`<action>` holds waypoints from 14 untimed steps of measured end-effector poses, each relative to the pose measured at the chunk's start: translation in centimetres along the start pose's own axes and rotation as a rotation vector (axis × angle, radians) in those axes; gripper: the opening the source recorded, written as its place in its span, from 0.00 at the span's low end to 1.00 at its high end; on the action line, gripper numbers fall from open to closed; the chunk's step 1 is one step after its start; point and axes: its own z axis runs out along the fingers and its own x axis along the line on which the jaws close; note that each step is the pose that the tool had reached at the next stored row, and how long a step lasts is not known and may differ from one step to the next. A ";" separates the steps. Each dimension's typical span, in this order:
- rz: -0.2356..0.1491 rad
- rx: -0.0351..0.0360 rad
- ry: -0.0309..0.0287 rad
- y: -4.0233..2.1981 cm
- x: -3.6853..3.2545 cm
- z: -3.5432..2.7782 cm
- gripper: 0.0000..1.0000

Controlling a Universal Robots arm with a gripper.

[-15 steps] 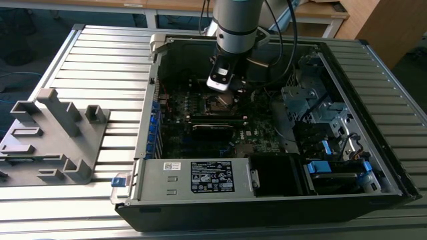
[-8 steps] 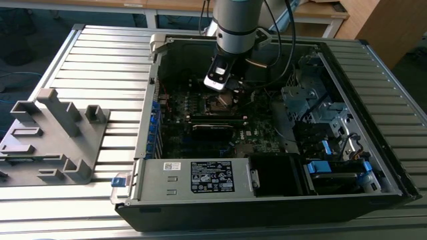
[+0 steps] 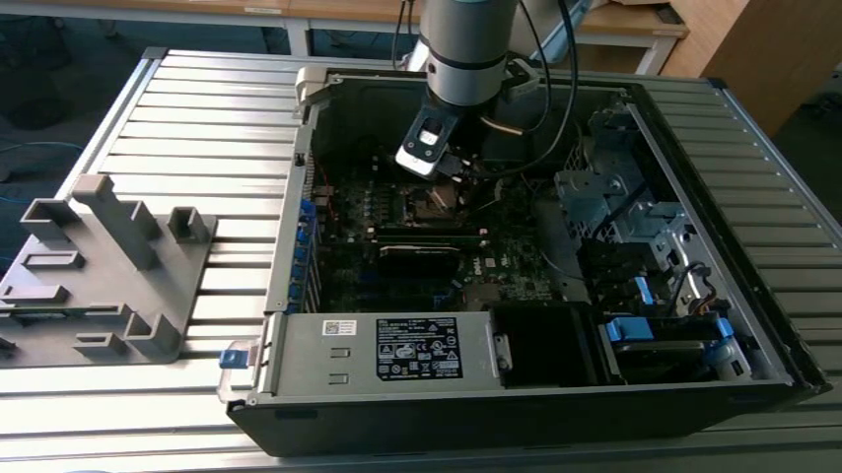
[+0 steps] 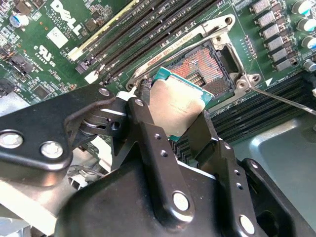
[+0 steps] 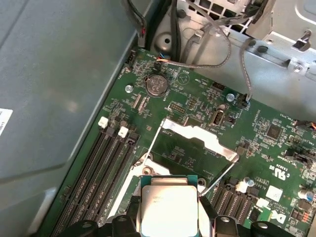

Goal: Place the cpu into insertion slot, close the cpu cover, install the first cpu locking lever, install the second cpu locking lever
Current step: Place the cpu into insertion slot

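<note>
My gripper [image 4: 174, 117] is shut on the cpu [image 4: 175, 103], a flat square chip with a dull metal top and a teal edge. One black finger [image 4: 143, 111] presses on each side of it. The chip hangs tilted just above the insertion slot [image 4: 211, 69], whose pin field lies bare inside its metal frame. In the first wrist view the cpu [image 5: 169, 210] sits between the fingers, and beyond it the cpu cover [image 5: 197, 134] stands swung up. A thin wire lever [image 4: 281, 98] sticks out beside the slot. In the exterior view the gripper [image 3: 445, 169] reaches into the case over the slot [image 3: 432, 204].
Long black memory slots [image 4: 148, 34] run beside the socket. The open computer case [image 3: 736, 296] has a power supply [image 3: 382, 350] at the front, a drive cage [image 3: 618, 212] on the exterior view's right, and loose cables [image 5: 212, 59]. A grey fixture [image 3: 99, 266] stands on the slatted table.
</note>
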 end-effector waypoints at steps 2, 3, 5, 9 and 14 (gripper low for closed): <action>0.000 0.0000 0.0000 0.00 0.00 0.00 0.54; 0.000 0.0000 -0.0001 0.00 0.00 0.00 0.54; 0.001 0.0000 -0.0001 0.00 0.00 0.00 0.54; 0.001 -0.0004 -0.0003 -0.13 0.07 -0.01 0.54; 0.001 -0.0010 -0.0006 -0.47 0.22 -0.03 0.54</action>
